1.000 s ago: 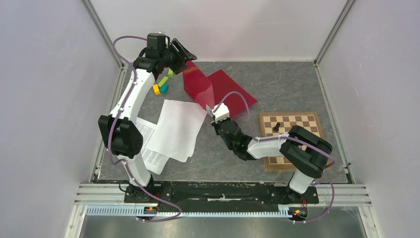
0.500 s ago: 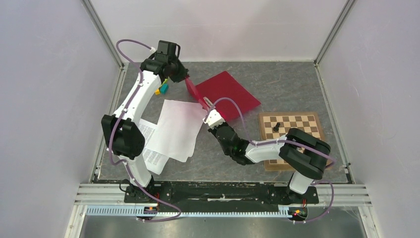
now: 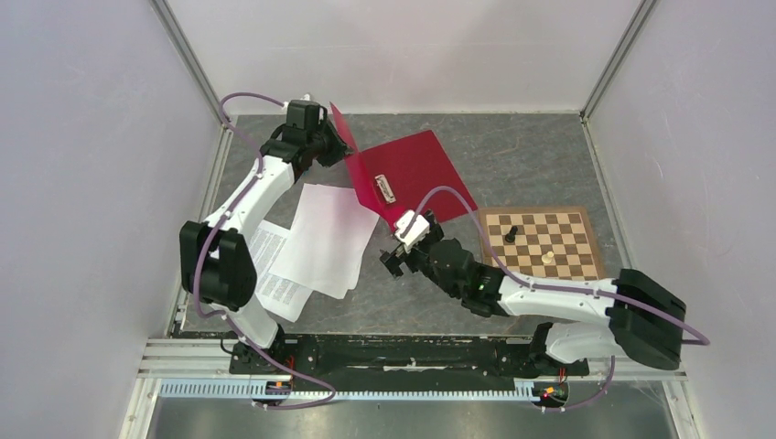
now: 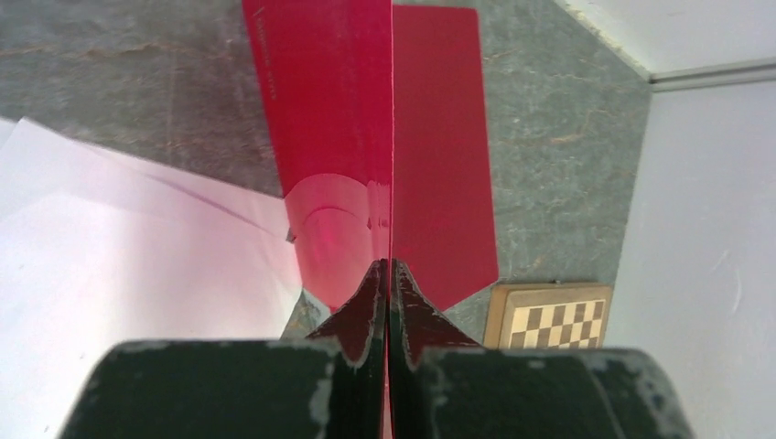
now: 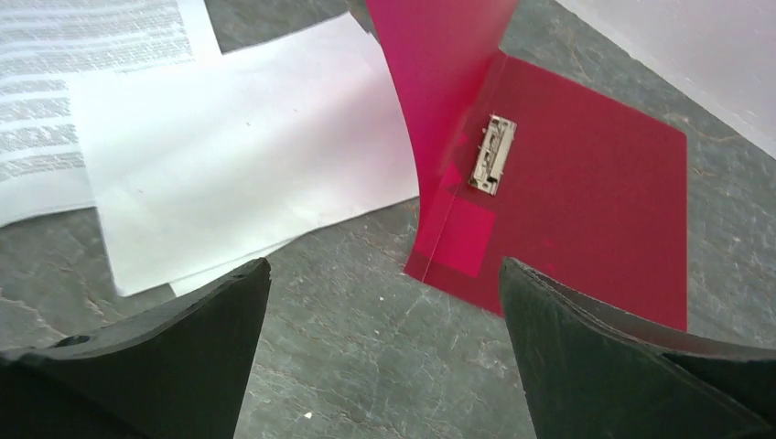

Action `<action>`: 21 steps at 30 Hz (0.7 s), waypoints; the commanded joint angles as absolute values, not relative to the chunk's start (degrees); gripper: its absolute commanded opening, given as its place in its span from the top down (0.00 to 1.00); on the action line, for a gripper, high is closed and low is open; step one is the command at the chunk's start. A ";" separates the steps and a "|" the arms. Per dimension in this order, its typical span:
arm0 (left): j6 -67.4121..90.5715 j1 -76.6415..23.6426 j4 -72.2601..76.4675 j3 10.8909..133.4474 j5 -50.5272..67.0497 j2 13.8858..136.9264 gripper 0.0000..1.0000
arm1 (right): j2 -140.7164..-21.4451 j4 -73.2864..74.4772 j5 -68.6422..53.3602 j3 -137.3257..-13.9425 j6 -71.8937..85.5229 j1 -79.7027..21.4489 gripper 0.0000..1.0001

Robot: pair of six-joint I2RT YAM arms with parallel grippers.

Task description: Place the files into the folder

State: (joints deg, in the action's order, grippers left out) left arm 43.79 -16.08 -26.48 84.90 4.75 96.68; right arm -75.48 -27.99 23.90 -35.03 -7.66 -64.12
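The red folder (image 3: 430, 165) lies open at the back of the table, with its metal clip (image 3: 384, 189) showing inside. My left gripper (image 3: 340, 144) is shut on the edge of the folder's front cover (image 4: 329, 137) and holds it upright above the back cover (image 4: 444, 165); the jaws (image 4: 387, 274) pinch the thin sheet. The files (image 3: 325, 238), white sheets, lie left of the folder, with a printed sheet (image 3: 274, 270) partly under them. My right gripper (image 3: 393, 256) hangs open over bare table just in front of the folder (image 5: 586, 183), between it and the files (image 5: 247, 137), holding nothing.
A brown chessboard (image 3: 567, 229) lies to the right with a dark piece (image 3: 511, 233) and a pale piece (image 3: 546, 259) on it. Metal frame posts and white walls close in the table's back and sides.
My left gripper closed on the folder's cover and now holds it upright. My right gripper let go of the folder, opened wide and drew back toward the near side.
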 commanded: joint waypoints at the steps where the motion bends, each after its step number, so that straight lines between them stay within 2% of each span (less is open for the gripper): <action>1: 40.95 -15.00 -10.99 80.61 11.50 94.13 0.98 | -71.89 -19.01 18.92 -38.77 -4.24 -62.24 0.02; 5: 39.95 -13.14 -2.98 78.70 18.87 96.09 0.98 | -71.69 -13.00 16.39 -43.58 -0.49 -56.73 0.02; 9: 45.16 -10.77 9.69 73.57 25.31 98.16 0.98 | -71.23 -11.66 8.90 -45.20 5.56 -49.02 0.02; 12: 47.22 -10.54 13.04 74.56 28.85 101.91 0.98 | -72.59 -9.89 4.94 -47.38 8.59 -44.10 0.02; 18: 42.76 -10.29 -0.45 82.22 29.15 108.71 0.98 | -78.23 -5.00 2.82 -52.99 13.72 -37.90 0.02; 21: 36.84 -9.62 -12.10 86.63 27.58 109.34 0.98 | -81.19 -2.74 3.41 -55.15 14.59 -35.74 0.02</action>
State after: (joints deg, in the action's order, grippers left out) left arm 44.29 -10.31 -0.71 80.16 26.11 109.06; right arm -77.95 -6.72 5.08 -51.03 11.03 -38.04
